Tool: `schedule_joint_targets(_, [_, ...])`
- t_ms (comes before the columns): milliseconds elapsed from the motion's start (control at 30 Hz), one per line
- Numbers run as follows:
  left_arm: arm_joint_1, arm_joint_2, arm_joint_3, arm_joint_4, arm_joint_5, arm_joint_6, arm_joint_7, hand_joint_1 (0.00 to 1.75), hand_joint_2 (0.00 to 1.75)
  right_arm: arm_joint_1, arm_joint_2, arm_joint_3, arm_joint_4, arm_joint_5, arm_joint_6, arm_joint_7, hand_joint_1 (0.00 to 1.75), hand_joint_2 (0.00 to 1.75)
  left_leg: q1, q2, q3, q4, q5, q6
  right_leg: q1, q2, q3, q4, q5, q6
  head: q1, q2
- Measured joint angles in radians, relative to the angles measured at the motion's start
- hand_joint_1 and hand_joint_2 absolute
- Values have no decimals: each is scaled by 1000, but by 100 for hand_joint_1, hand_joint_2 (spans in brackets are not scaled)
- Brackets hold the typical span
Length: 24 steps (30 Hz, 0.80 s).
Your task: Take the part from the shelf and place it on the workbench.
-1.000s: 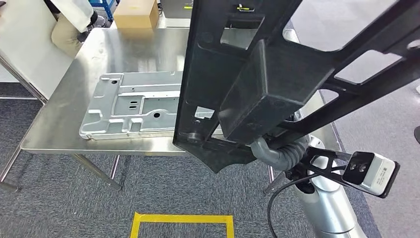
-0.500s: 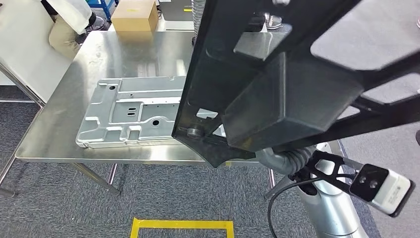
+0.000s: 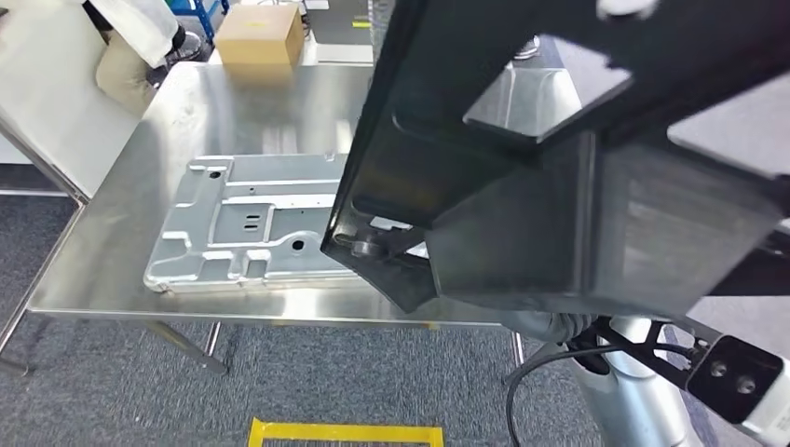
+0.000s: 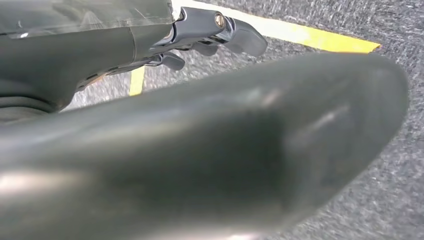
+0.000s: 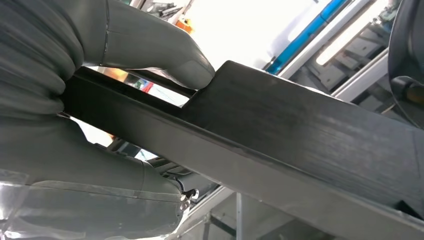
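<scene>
Black plastic part point(image 3: 522, 177), gripped by your right hand point(image 5: 75, 125) (thumb over its edge), above the steel workbench point(image 3: 121, 251); left hand's point(image 4: 215, 30) fingers: cannot tell.

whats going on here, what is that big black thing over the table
The robot is carrying a large black plastic part, with its right robot hand gripping one edge. The part hangs in the air over the near edge of the steel workbench, not yet set down. A silver metal panel already lies flat on the workbench.
</scene>
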Motion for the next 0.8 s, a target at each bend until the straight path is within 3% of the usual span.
schedule_joint_targets(100, [-1,1,0,-1,-8,0,0,0,0,2,-3,0,-7,-2,-3,4,175,175,0,4,-6,25,-22,-17,-8,1,13,-12,-5,-13,-1,0])
schedule_joint_targets(133, [-1,2,0,-1,-11,-1,1,0,0,3,-3,0,-9,-2,-5,5,175,175,1,5,-27,70,-44,-22,-11,1,20,-16,-7,-17,-2,0])
schedule_joint_targets(200, [0,2,0,-1,-15,-1,2,0,0,9,-3,0,-12,-1,-7,6,175,175,6,5,-102,209,-96,-32,-10,-1,29,-18,-14,-23,-4,0])
schedule_joint_targets(233, [1,2,0,-1,-15,-1,3,0,0,14,-3,0,-13,-1,-8,6,175,175,8,5,-141,270,-109,-35,-10,-1,34,-18,-19,-24,-4,0])
schedule_joint_targets(267, [2,2,0,-1,-16,-2,4,0,0,19,-3,0,-13,0,-8,6,175,175,9,5,-165,298,-102,-37,-10,-1,40,-18,-24,-24,-4,0])
schedule_joint_targets(300, [3,2,0,-1,-16,-2,5,0,0,24,-3,0,-14,0,-9,6,175,175,9,5,-170,286,-74,-37,-10,0,48,-17,-29,-23,-4,0])
schedule_joint_targets(333, [4,2,0,-1,-17,-3,6,0,0,26,-3,0,-14,0,-10,6,175,175,10,6,-155,232,-29,-36,-10,1,58,-17,-36,-21,-4,0])
schedule_joint_targets(367, [4,3,0,-1,-17,-3,7,0,0,28,-3,-1,-15,-3,-11,7,175,175,10,6,-129,156,19,-33,-10,1,67,-18,-43,-18,-4,0])
schedule_joint_targets(433, [3,4,1,-1,-17,-2,7,0,0,28,-5,-5,-19,-15,-14,12,175,175,7,6,-81,40,68,-23,-7,2,77,-16,-53,-10,-4,0])
schedule_joint_targets(600, [3,5,2,-1,-31,17,10,0,0,39,-17,-41,-24,-40,-15,21,175,175,6,5,-63,2,63,6,-6,3,73,0,-74,16,0,0])
schedule_joint_targets(667, [2,5,2,-1,-38,23,11,0,0,53,-19,-68,-19,-34,-16,21,175,175,8,5,-58,-5,63,16,-9,2,26,98,-124,25,4,0])
schedule_joint_targets(733, [2,6,3,-1,-45,29,15,0,0,74,-19,-97,-5,-12,-24,21,175,175,6,5,-56,-5,60,22,-10,2,-55,240,-176,30,6,0])
schedule_joint_targets(767, [2,6,4,-1,-48,30,17,0,0,84,-20,-114,5,6,-35,22,175,175,5,5,-55,-4,58,23,-10,2,-83,279,-178,31,6,0])
schedule_joint_targets(800, [2,6,6,-1,-51,30,19,0,0,93,-21,-134,19,33,-52,23,175,175,5,4,-52,-4,55,23,-10,2,-90,276,-159,31,6,0])
